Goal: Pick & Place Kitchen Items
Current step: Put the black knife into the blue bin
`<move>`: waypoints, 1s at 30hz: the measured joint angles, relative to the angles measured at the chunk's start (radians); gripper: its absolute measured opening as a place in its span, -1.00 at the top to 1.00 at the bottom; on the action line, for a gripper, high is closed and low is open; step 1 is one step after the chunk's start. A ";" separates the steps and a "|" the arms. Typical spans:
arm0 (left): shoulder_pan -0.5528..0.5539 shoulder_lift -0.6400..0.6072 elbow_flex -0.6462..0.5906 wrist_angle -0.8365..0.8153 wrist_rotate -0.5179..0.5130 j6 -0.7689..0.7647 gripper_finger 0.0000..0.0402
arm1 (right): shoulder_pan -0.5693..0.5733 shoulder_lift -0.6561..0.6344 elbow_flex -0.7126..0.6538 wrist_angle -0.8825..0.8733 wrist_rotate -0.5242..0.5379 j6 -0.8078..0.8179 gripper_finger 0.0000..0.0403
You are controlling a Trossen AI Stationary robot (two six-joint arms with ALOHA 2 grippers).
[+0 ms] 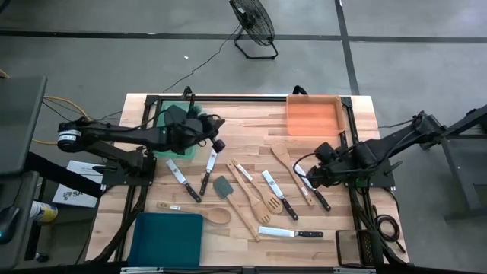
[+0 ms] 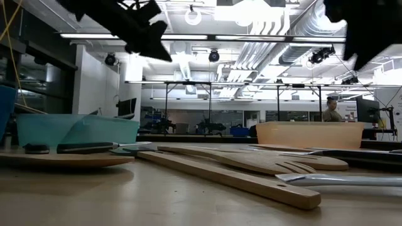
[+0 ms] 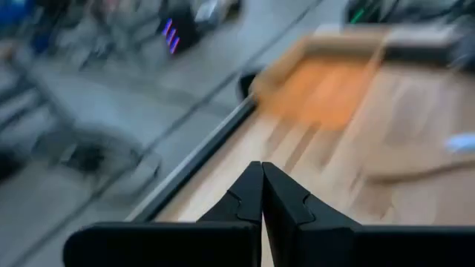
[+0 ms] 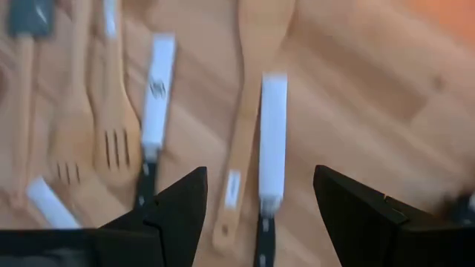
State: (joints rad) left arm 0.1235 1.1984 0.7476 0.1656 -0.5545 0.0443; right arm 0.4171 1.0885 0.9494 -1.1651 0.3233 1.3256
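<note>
1. Right gripper [image 4: 260, 200] hangs over the right part of the pale butcher-block table [image 1: 365, 122], fingers spread wide, nothing held. In the right wrist view a black-handled steel knife [image 4: 272, 141] lies directly between the two fingers, blade pointing away; in the high view this looks to be the knife [image 1: 312, 187] nearest the table's right edge.
2. A pale wooden spoon [image 4: 249, 96] lies just beside that knife; a second black-handled knife [image 4: 154, 111] and a slotted wooden turner [image 4: 115, 111] lie further off to the same side.
3. Left gripper [image 3: 261, 194] is raised near the green shallow tray [image 1: 169, 116] at the table's far left; fingers pressed together, nothing visible between them.
4. Remaining utensils are spread across the table centre: knives, wooden turners and a grey-headed spatula [image 1: 222, 186]. Orange shallow tray [image 1: 313, 114] sits at the far right corner, teal shallow tray [image 1: 167, 237] at the near left.
5. Judgement: step in hand is the right arm's approach to pick the knife. Next move calls for a straight descent and a close across the handle, keeping clear of the neighbouring spoon.
</note>
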 joint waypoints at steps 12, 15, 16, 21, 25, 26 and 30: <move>0.093 0.000 -0.186 0.460 0.293 0.076 1.00 | 0.012 0.000 -0.232 0.170 -0.329 0.040 -0.19; 0.092 0.005 -0.191 0.462 0.304 0.070 1.00 | 0.036 0.000 -0.277 0.217 -0.382 0.042 -0.19; 0.092 0.008 -0.191 0.461 0.312 0.064 1.00 | 0.046 0.000 -0.287 0.231 -0.397 0.045 -0.19; 0.093 0.008 -0.192 0.462 0.314 0.064 1.00 | 0.102 0.003 -0.325 0.284 -0.398 0.076 -0.19; 0.093 0.008 -0.192 0.461 0.318 0.064 1.00 | 0.130 0.040 -0.348 0.302 -0.381 0.094 -0.19; 0.093 0.008 -0.192 0.461 0.322 0.063 1.00 | 0.134 0.058 -0.349 0.304 -0.377 0.093 -0.19; 0.093 0.008 -0.192 0.461 0.331 0.061 1.00 | 0.135 0.140 -0.349 0.313 -0.349 0.087 -0.19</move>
State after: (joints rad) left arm 0.2161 1.2064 0.5552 0.6267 -0.2230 0.1051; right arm 0.5522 1.2288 0.6006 -0.8521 -0.0262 1.4130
